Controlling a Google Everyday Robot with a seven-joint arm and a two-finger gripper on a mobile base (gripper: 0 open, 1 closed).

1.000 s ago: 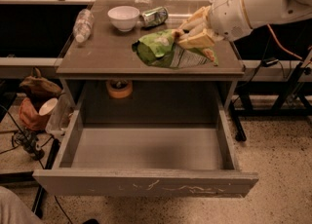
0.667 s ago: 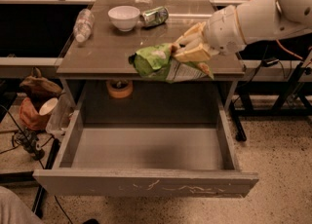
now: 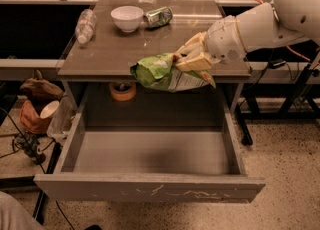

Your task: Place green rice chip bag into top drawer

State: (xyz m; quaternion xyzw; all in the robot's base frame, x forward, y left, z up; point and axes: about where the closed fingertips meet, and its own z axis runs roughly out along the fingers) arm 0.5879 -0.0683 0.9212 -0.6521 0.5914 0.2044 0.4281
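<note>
The green rice chip bag [image 3: 162, 73], crinkly light green with white print, hangs in the air at the counter's front edge, above the back of the open top drawer [image 3: 150, 154]. My gripper [image 3: 186, 59] comes in from the right on a white arm and is shut on the bag's upper edge. The drawer is pulled out wide, with a bare grey floor and a scratched front panel [image 3: 150, 189].
On the countertop [image 3: 115, 49] stand a white bowl [image 3: 127, 18], a green metal can [image 3: 159, 16] on its side and a plastic bottle [image 3: 85, 25] at the left edge. A tape roll [image 3: 122, 90] sits under the counter. Bags and cables lie on the floor at left.
My gripper has lowered the bag a little, near the countertop's front edge above the open drawer.
</note>
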